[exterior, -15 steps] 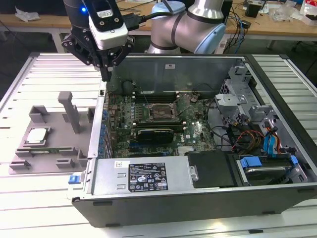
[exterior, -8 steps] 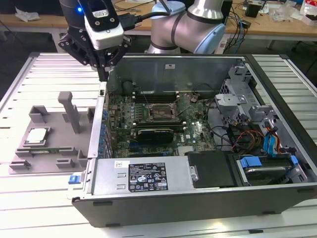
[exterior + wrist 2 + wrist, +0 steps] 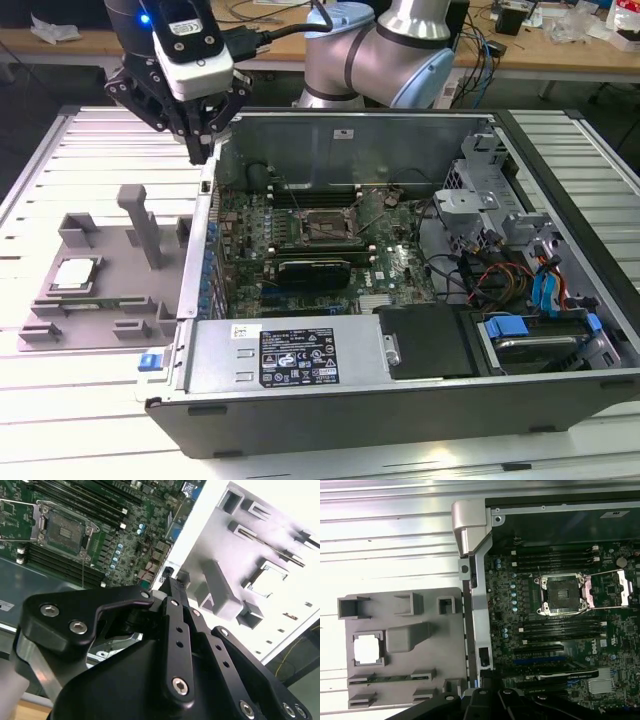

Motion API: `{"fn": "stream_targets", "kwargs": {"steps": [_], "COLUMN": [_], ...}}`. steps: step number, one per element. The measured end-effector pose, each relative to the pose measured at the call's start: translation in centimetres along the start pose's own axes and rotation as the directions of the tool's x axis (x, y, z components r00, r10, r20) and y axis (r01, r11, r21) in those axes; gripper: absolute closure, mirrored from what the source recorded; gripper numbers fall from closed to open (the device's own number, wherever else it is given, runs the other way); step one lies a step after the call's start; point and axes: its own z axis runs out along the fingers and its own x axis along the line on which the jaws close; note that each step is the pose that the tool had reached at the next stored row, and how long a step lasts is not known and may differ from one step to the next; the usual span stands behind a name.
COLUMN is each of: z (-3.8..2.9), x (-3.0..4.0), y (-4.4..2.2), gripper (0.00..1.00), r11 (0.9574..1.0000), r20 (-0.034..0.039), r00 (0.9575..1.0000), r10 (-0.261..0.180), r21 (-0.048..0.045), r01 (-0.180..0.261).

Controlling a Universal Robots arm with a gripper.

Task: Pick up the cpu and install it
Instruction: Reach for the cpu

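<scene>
Black claw (image 3: 201, 148) hangs closed, gripping nothing, near the case wall (image 3: 472, 525); cpu (image 3: 75, 272) lies in grey tray (image 3: 112, 268).

Upper middle of the exterior view: a silver-grey tubular robot arm (image 3: 400, 45) with pale blue joint caps and a black cable (image 3: 265, 35). Its matte black end effector (image 3: 202, 150) bears a silver-white camera box (image 3: 190, 40) with a blue light; silver screws stud its linkage bars (image 3: 175, 640) in the second wrist view.

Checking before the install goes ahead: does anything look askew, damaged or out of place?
Nothing stands out. The cpu lies flat in its recess on the grey tray; the socket stands open and empty. The gripper hovers over the edge of the case.
</scene>
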Motion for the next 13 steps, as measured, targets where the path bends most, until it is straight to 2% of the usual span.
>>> {"fn": "stream_targets", "kwargs": {"steps": [13], "z": [-0.07], "x": [2.36], "y": [-0.18], "gripper": [0.89], "r11": [1.0], "r20": [-0.0002], "r00": [1.0], "r10": [0.0], "r21": [-0.0044], "r01": [0.0]}}
